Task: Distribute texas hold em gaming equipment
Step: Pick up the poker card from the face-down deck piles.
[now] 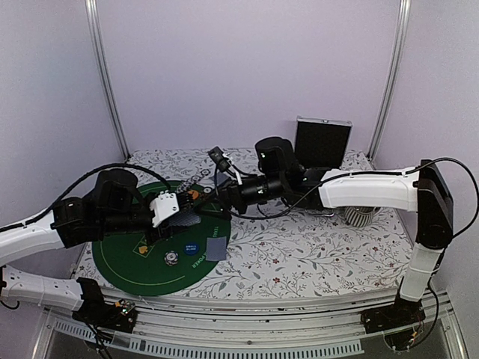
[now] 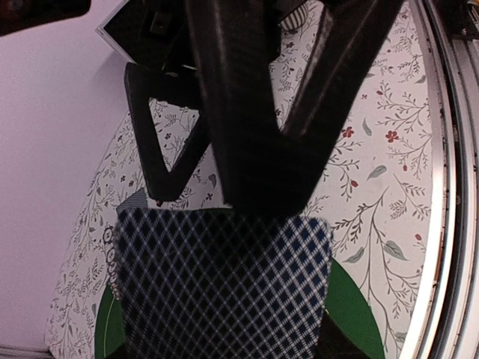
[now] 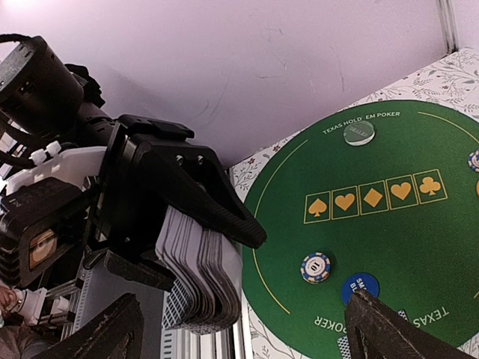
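My left gripper (image 1: 178,217) is shut on a thick deck of playing cards (image 3: 200,278) with blue diamond backs (image 2: 224,292), held over the green poker mat (image 1: 135,265). My right gripper (image 1: 224,200) hovers just right of the deck, its fingers (image 3: 378,329) spread wide open and holding nothing. On the mat lie a striped poker chip (image 3: 316,267), a blue disc (image 3: 360,285), a pale dealer disc (image 3: 358,133) and one face-down card (image 1: 216,249). A second chip (image 3: 474,160) shows at the mat's right edge.
A silver-and-black case (image 1: 323,142) stands upright at the back. A ribbed cup (image 1: 363,215) sits under the right arm's forearm. The floral tablecloth (image 1: 299,254) spreads right of the mat. A metal rail (image 1: 247,333) runs along the near edge.
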Robot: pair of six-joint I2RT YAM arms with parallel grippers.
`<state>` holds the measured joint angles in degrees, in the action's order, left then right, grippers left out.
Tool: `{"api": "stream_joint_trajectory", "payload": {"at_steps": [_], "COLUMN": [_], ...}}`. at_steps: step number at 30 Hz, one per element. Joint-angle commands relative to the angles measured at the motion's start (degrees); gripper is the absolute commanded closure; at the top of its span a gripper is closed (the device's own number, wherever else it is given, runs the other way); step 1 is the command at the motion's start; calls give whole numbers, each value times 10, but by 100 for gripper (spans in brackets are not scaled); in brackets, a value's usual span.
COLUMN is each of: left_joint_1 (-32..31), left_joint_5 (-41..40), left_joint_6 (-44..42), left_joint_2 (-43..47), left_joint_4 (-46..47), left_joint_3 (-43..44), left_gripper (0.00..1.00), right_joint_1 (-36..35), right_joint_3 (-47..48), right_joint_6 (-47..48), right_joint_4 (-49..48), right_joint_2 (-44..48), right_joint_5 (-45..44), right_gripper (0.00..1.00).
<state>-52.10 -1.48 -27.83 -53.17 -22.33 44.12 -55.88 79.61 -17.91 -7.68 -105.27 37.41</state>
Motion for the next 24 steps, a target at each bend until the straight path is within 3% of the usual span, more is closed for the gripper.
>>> {"api": "stream_joint_trajectory", "payload": {"at_steps": [1,7,14,24], "left_joint_1": [5,5,6,6], "left_joint_5": [8,10,3,5], "left_joint_6": [-2,-3,-4,0], "left_joint_2": [3,5,12,9], "left_joint_4": [22,29,30,33], "left_joint_3": [-5,-7,-10,-14], "left_gripper": [52,52,52,52], "right_joint_1": [-18,-20,-20,-20], "right_joint_3": [41,65,70,75], "right_joint_6": [11,-7,20,36], "right_joint_4": [-4,10,96,132], "right_joint_2": [-31,-59,-35,-7], "right_joint_5": [18,-51,-160,-149], "right_gripper": [5,6,13,22]}}
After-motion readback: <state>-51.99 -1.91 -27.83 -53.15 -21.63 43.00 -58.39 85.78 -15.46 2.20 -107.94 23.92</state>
